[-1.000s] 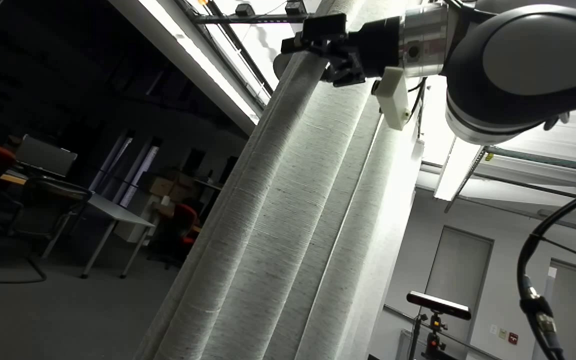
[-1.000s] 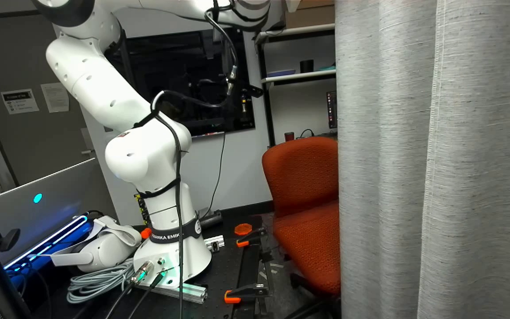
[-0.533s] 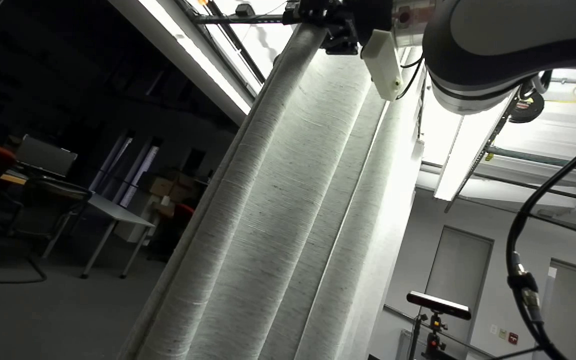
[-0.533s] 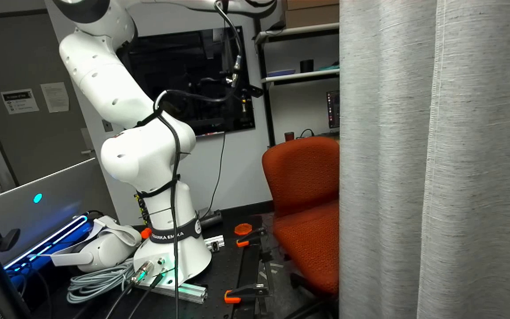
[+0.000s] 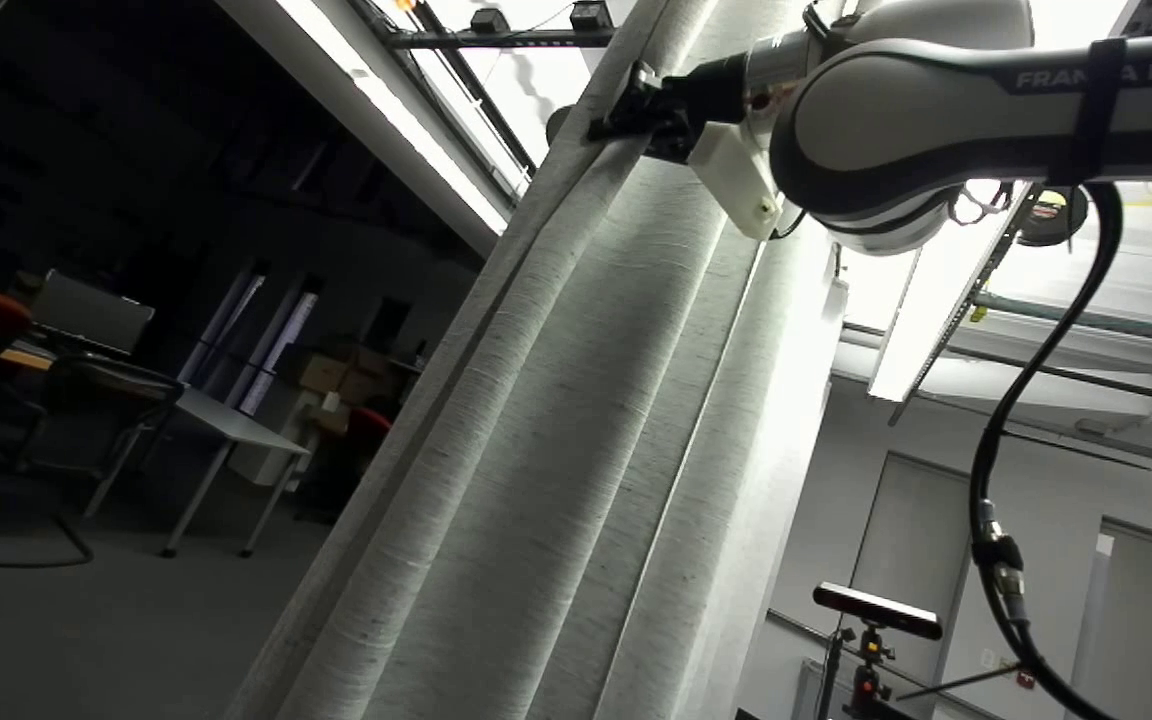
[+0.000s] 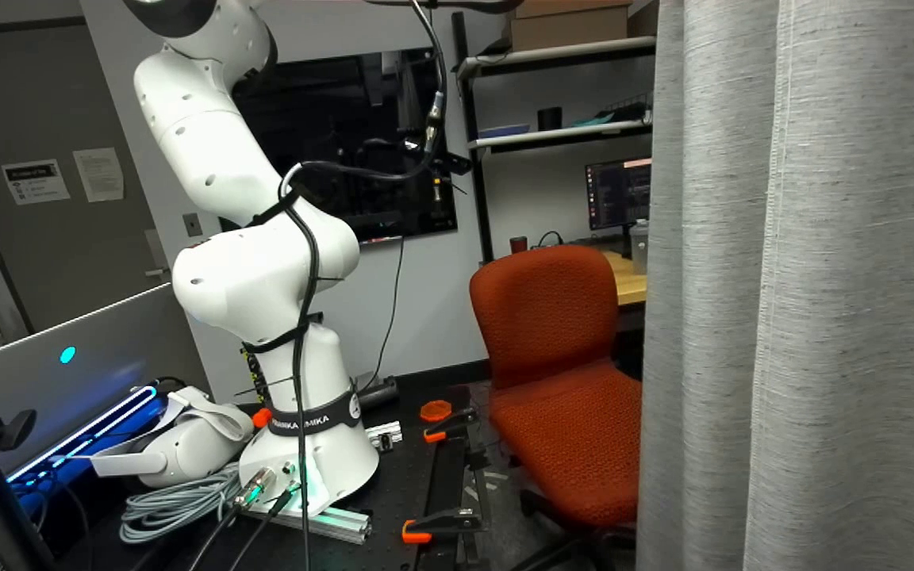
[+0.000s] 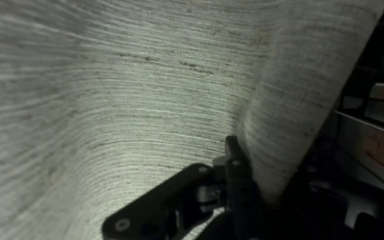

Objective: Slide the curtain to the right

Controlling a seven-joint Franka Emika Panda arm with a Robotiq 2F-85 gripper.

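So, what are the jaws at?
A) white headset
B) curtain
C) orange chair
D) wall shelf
B: in the wrist view the curtain fills most of the picture, with one fold running down to the dark jaws at the bottom.

My gripper is at the curtain, which hangs above, below and behind it. In the wrist view a fold runs between my fingers; the finger beyond is too dark for me to say how deep the fold sits. In an exterior view my arm extends right of the gripper, a table and chair stand well below and left, and a camera sits on its stand below and right.
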